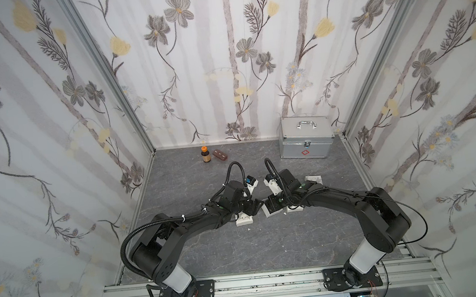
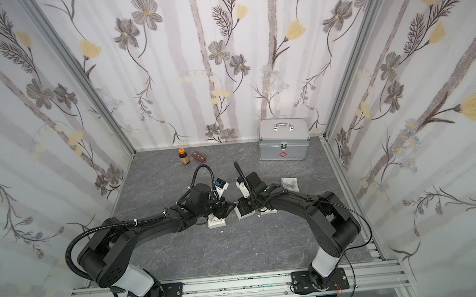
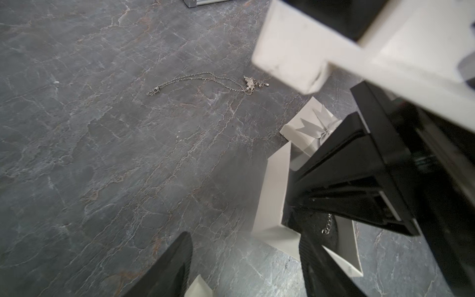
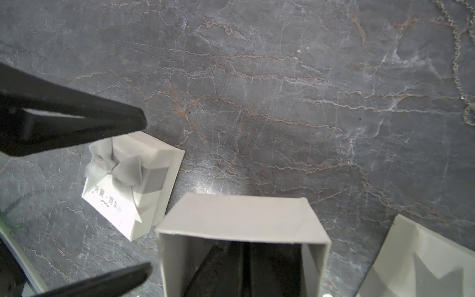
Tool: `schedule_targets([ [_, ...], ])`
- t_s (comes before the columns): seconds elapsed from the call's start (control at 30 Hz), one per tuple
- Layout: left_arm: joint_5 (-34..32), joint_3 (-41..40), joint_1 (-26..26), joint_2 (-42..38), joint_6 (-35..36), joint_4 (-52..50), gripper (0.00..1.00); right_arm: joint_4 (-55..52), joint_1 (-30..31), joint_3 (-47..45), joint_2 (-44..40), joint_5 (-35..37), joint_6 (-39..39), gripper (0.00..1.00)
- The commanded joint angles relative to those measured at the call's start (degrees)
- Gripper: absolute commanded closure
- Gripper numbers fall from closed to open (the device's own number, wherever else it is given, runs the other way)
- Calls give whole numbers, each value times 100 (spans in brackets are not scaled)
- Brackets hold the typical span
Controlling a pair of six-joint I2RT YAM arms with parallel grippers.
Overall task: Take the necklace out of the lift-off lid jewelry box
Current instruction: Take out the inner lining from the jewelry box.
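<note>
Necklace (image 3: 326,226): a short length shows on the dark lining inside the open box (image 3: 273,195). Right tool (image 4: 246,267) is pinched shut down in that box; we cannot confirm a grip on the chain. Left tool (image 3: 244,239) is wide, close by. We'd lift slowly, straight up, steadying the box. A second chain (image 3: 200,77) lies on the bench (image 3: 102,154).

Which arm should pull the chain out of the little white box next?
Right, probably. The right gripper, shut, reaches down inside the open box, close to the chain lying there. The left gripper is open, off to the side of it.
</note>
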Motion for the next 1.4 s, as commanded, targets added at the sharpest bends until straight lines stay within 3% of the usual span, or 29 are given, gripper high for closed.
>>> schedule_targets([
  [0.0, -43, 85, -26, 97, -29, 218, 33, 250, -3, 0, -21, -121, -52, 100],
  [0.7, -390, 200, -54, 601, -64, 44, 36, 797, -425, -437, -724, -818, 44, 100],
  [1.07, 198, 537, -53, -420, -110, -734, 40, 1049, -447, -564, -1551, -414, -313, 100],
  [1.37, 636, 694, -44, -1084, -173, -996, 41, 1328, -447, -505, -1806, -563, -397, 100],
])
